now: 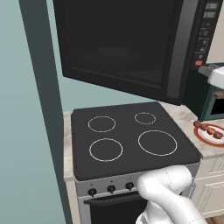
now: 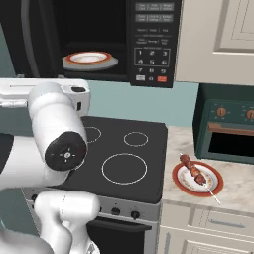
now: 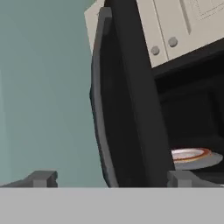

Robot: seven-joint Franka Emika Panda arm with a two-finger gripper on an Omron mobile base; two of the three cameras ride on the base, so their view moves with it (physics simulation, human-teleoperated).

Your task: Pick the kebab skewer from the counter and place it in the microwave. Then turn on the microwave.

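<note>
The kebab skewer [image 2: 195, 171] [image 1: 209, 129] lies on a white red-rimmed plate [image 2: 214, 184] on the beige counter [image 2: 238, 196], right of the stovetop. Above the stove hangs the black microwave [image 2: 154, 44] with its door [image 1: 118, 43] swung open. Another red-rimmed plate [image 2: 89, 58] sits inside it. In the hand view my gripper [image 3: 111, 180] is open with nothing between its dark fingertips [image 3: 41, 178]. It faces the edge of the open door [image 3: 127, 109], far from the skewer. My white hand [image 1: 215, 75] shows beside the keypad [image 1: 204, 33].
The black four-ring stovetop [image 1: 131, 138] lies below the microwave. A dark green toaster oven [image 2: 228, 124] stands on the counter behind the skewer's plate. Cream cabinets [image 2: 218, 39] hang right of the microwave. A teal wall [image 1: 26, 131] closes the left side.
</note>
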